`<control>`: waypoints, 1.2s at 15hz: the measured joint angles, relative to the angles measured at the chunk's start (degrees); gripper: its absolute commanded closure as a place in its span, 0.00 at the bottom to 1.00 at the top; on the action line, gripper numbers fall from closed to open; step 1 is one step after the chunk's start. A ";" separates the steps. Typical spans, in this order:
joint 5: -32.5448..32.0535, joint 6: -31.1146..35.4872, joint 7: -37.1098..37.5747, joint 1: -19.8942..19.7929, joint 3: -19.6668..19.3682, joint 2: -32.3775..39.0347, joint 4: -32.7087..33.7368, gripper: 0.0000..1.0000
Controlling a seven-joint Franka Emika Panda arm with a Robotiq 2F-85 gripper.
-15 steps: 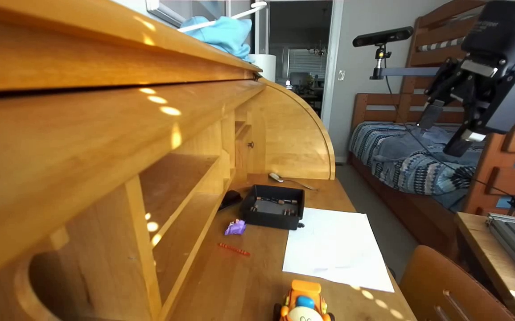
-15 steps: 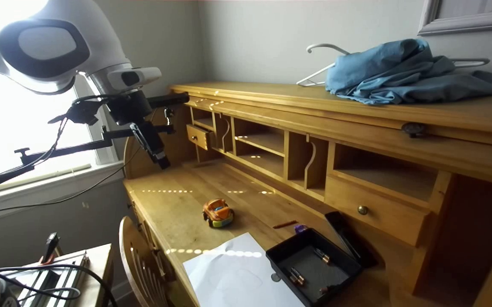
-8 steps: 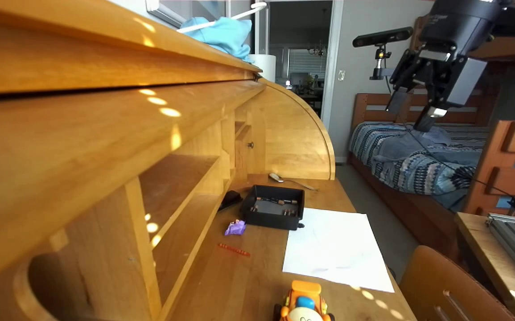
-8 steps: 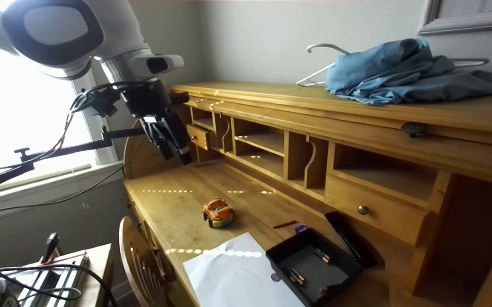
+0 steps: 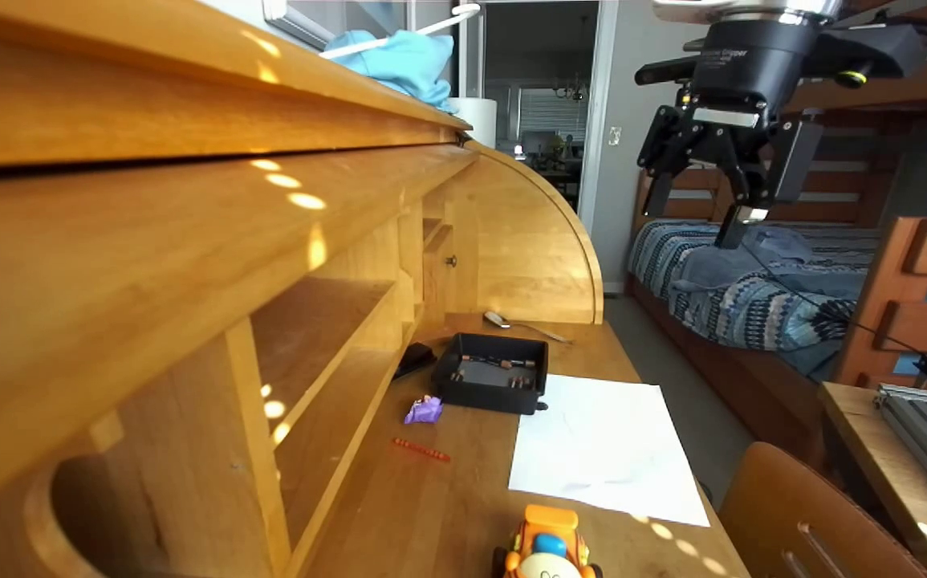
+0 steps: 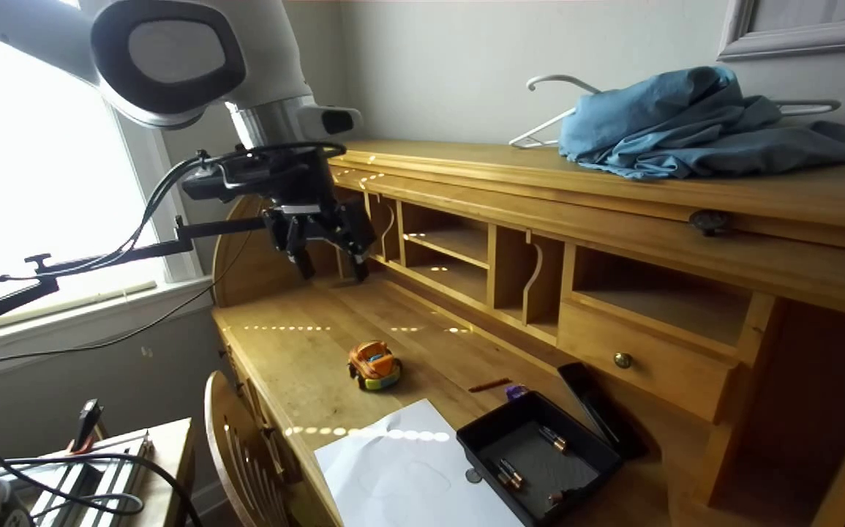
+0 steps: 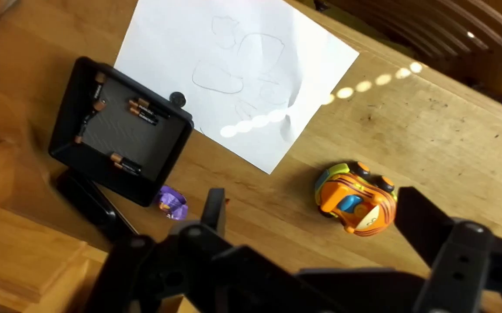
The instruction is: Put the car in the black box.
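Observation:
The orange-and-yellow toy car (image 5: 550, 547) stands on its wheels on the desk, in both exterior views (image 6: 374, 366) and in the wrist view (image 7: 342, 191). The black box (image 5: 479, 396) is farther along the desk, beyond the white paper; it shows in an exterior view (image 6: 482, 461) and at the left of the wrist view (image 7: 98, 178). Several batteries (image 7: 144, 113) lie in it. My gripper (image 5: 689, 223) is open and empty, high above the desk, pointing down. In the wrist view (image 7: 311, 193) the car appears between the fingers, nearer the right one, but well below them.
White paper (image 7: 233, 78) lies between car and box. A purple wrapper (image 7: 173, 203) and a red stick (image 5: 421, 449) lie near the box. A black object (image 6: 598, 406) leans beside it. Desk cubbies (image 6: 444, 263) rise along the back; a chair (image 6: 246, 454) stands in front.
My gripper has swung in over the desk, leftward in one exterior view and rightward in another, and has tilted to point more straight down. The car and box have not moved.

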 measured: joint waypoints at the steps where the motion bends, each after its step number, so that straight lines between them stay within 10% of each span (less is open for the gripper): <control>1: -0.01 0.00 -2.36 0.55 -0.05 1.44 0.93 0.00; 18: -3.49 0.38 -14.30 2.27 1.98 14.15 4.54 0.00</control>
